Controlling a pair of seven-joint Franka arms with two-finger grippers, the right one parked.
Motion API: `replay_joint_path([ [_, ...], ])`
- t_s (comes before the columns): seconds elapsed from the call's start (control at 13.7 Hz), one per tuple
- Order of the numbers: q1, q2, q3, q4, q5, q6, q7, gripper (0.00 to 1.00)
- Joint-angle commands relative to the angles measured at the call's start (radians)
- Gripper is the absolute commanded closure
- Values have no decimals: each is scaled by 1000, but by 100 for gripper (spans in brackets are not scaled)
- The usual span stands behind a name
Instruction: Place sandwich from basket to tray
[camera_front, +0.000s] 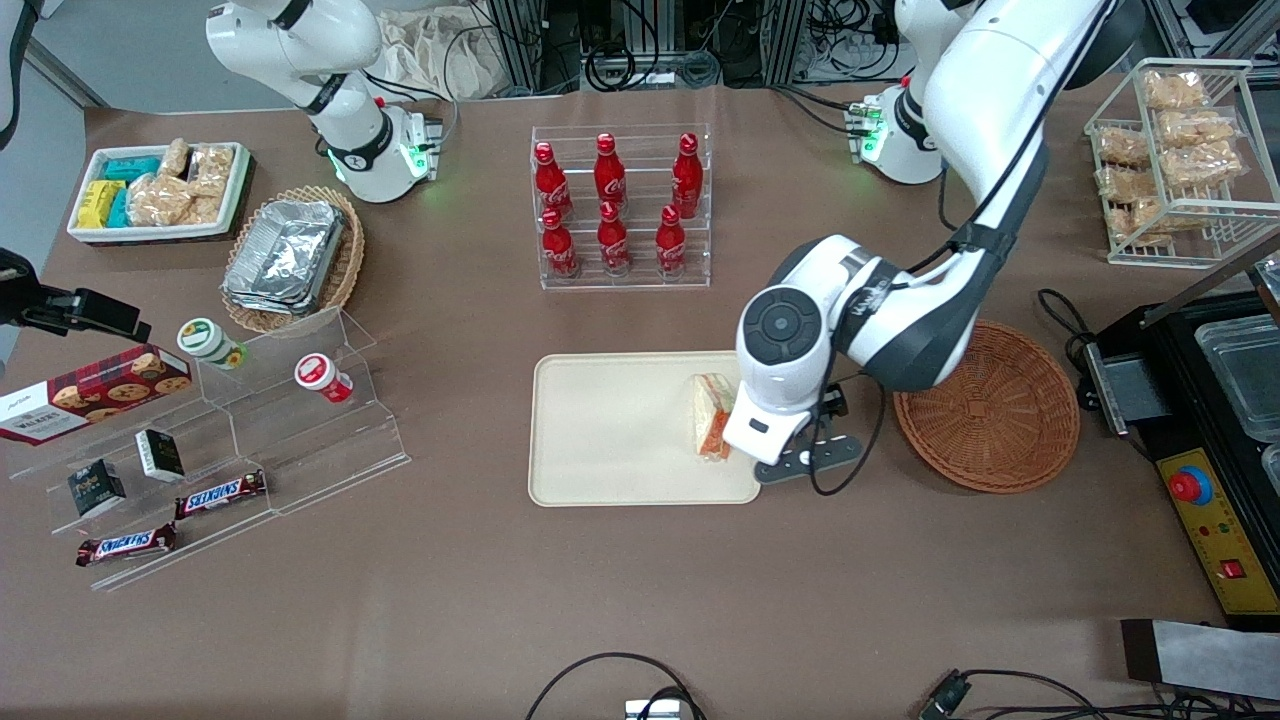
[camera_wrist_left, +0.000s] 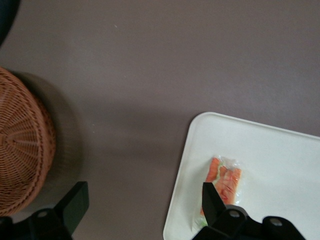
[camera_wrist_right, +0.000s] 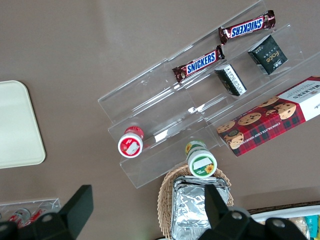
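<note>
Cream-beige plastic tray (camera_front: 620, 430) holds the wrapped sandwich (camera_front: 711, 414) at its edge nearest the woven wicker basket (camera_front: 990, 410). Left gripper (camera_wrist_left: 142, 210) hovers above that edge, fingers spread apart and holding nothing.

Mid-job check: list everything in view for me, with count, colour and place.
sandwich: 1, white with orange filling, on the tray's edge nearest the basket
tray: 1, cream, table centre
basket: 1, reddish-brown, empty, beside the tray toward the working arm's end
cola bottles: 6, red, in a clear rack farther from the camera than the tray
foil containers: stacked, silver, in an oval basket
Snickers bars: 2, on a clear stand toward the parked arm's end
cookie box: 1, red
hand: open, above the tray's edge, beside the sandwich
</note>
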Motion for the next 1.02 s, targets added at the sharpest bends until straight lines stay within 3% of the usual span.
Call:
replay_joint_path([
  [0.0,31,-58,0,5,-20,-42,2,0],
  [0.95,224,-183,0,46,-87,-187,209,0],
])
